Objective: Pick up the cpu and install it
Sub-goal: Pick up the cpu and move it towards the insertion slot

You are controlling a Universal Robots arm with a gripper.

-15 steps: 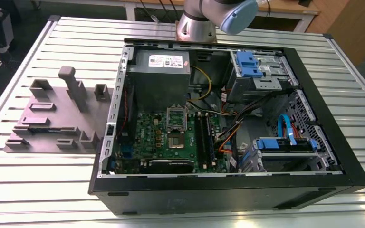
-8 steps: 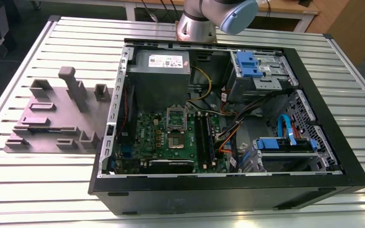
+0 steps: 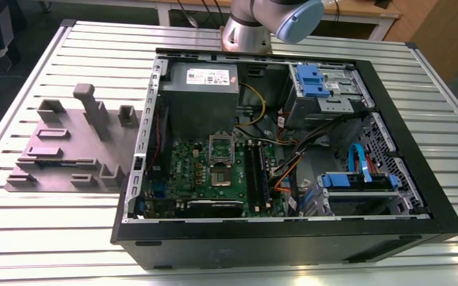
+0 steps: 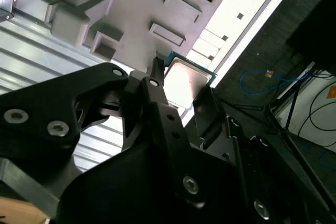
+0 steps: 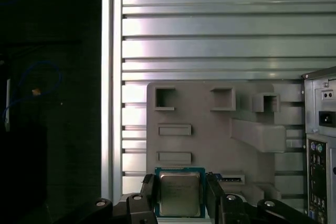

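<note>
The cpu (image 5: 180, 192), a small square chip with a silvery top and a thin green rim, sits between my two black fingers (image 5: 148, 193) in both wrist views. My gripper (image 5: 180, 196) is shut on the cpu (image 4: 185, 83), holding it by two opposite edges. It hangs well above the grey moulded fixture (image 5: 210, 140), near that fixture's edge. In the second wrist view the gripper (image 4: 182, 80) has the fixture (image 4: 131, 14) behind it. In the exterior view the open computer case (image 3: 293, 238) lies on its side, with the motherboard socket (image 3: 220, 164) bare and its hinged metal frame (image 3: 221, 145) raised.
The slatted metal table (image 3: 54, 226) carries the fixture (image 3: 70, 143) on the exterior view's left and the case on the right. Inside the case are a grey power supply (image 3: 201, 80), blue drive brackets (image 3: 312, 80) and cables. The arm's base (image 3: 249, 30) stands behind the case.
</note>
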